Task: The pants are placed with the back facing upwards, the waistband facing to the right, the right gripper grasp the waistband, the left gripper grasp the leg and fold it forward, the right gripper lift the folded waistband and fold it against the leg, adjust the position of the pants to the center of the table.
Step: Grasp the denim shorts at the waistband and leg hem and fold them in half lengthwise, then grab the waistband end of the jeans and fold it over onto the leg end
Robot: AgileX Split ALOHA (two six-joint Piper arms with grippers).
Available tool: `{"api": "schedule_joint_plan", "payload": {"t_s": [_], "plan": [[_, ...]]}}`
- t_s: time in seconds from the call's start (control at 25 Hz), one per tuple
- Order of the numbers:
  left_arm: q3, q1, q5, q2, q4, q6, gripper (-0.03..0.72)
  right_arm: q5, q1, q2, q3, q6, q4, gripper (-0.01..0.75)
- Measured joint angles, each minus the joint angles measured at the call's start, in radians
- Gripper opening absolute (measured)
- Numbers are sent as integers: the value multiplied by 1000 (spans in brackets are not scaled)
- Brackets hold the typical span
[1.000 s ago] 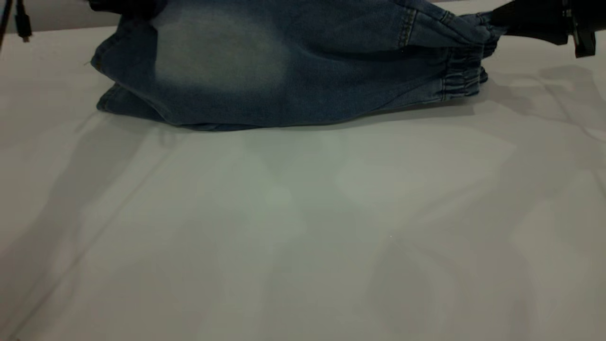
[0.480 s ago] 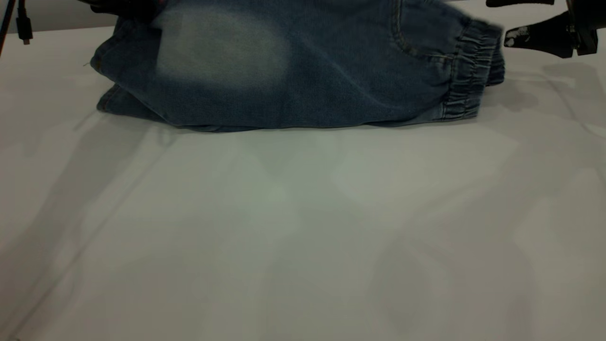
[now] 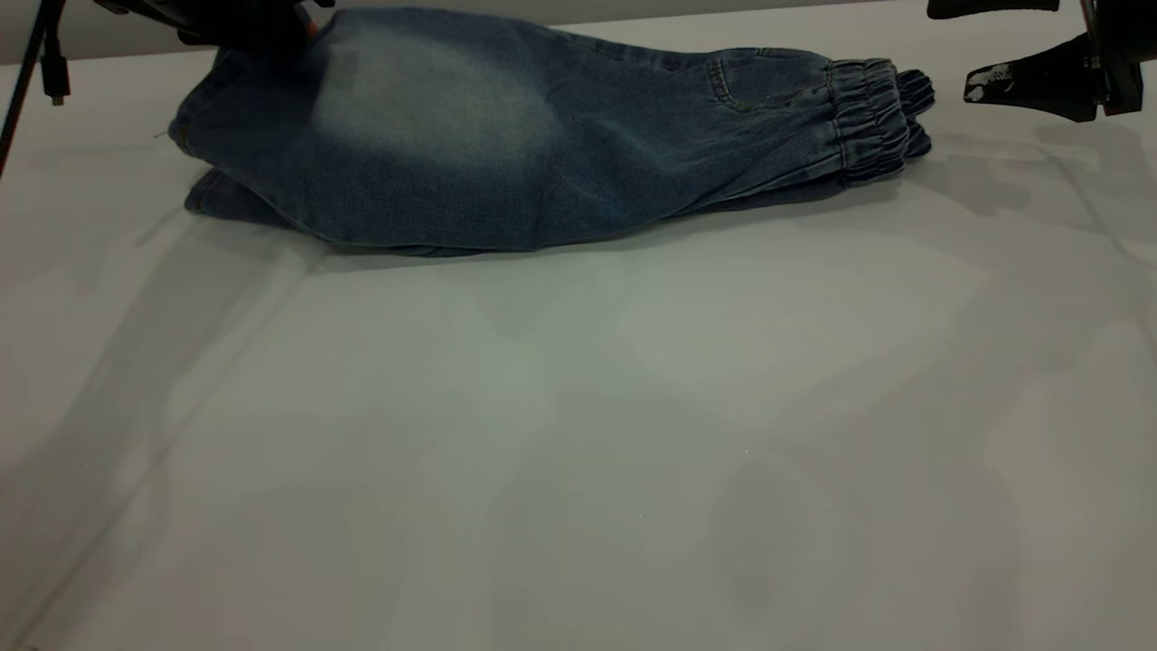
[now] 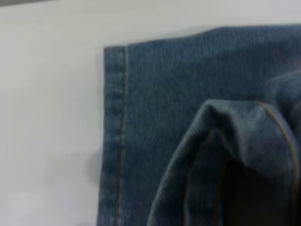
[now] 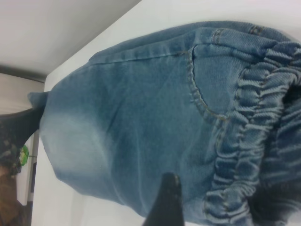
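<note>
The pants (image 3: 506, 145) lie folded lengthwise along the far side of the table (image 3: 578, 434), with a pale bleached patch on the upper layer. The ruffled waistband (image 3: 868, 117) rests on the table at the right end. My right gripper (image 3: 954, 45) hovers just right of it, open and empty; in its wrist view one black finger (image 5: 165, 202) shows over the waistband (image 5: 244, 141). My left gripper (image 3: 235, 23) sits at the far-left end, opening at the leg. There the stitched hem (image 4: 117, 117) lies flat, and a bunched fold of denim (image 4: 225, 141) runs up into the jaws.
A black cable with a plug (image 3: 54, 68) hangs at the far left edge. Bare tabletop stretches from the pants to the near edge. The table's far edge (image 5: 94, 42) runs close behind the pants.
The right gripper has let go of the waistband and stayed beside it, now open. The waistband has dropped onto the table and the pants lie flatter. The left gripper has stayed at the leg end.
</note>
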Motion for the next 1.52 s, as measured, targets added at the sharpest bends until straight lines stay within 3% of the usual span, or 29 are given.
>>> {"api": "schedule_joint_plan", "payload": {"t_s": [0.16,0.32,0.56,1.12,1.52], "plan": [[0,0,-59,0,0,0,454,3,-1,0,0,1,0,582],[0,0,-115,0,-1,0,563,1,-1,0,1,3,-1,581],[0,0,-23,-1,-5,0,580,-34,14,0,1,70,-75,581],[0,0,13,-6,-5,0,581,-178,92,7,-2,107,-97,581],[0,0,19,-6,-5,0,581,-109,92,119,-107,164,-78,581]]}}
